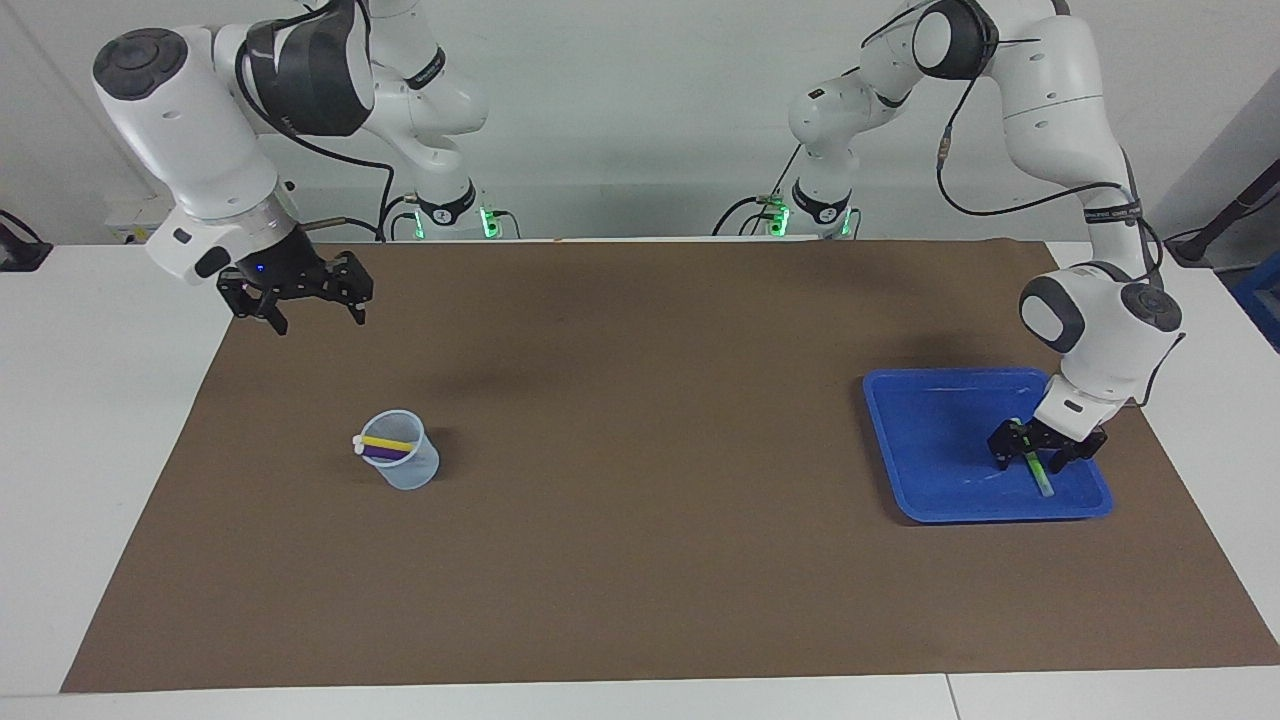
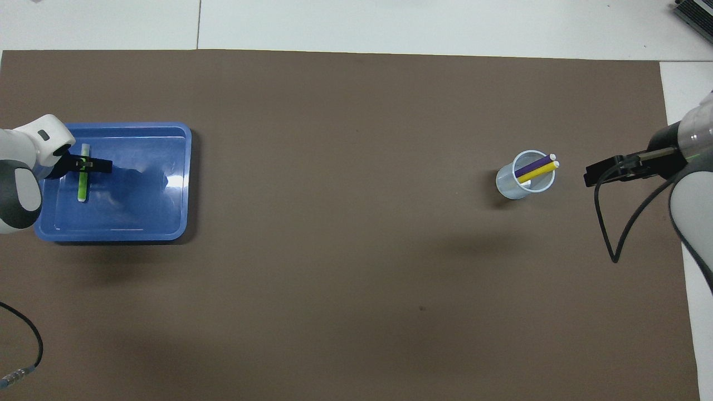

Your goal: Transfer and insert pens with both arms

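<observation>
Holding yellow pen (image 1: 388, 442) and purple pen (image 1: 385, 453): clear cup (image 1: 404, 470).

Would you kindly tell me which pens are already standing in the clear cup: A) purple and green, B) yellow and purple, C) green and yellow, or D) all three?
B: the yellow pen and purple pen lean in the clear cup, while the green pen lies in the blue tray.
</observation>
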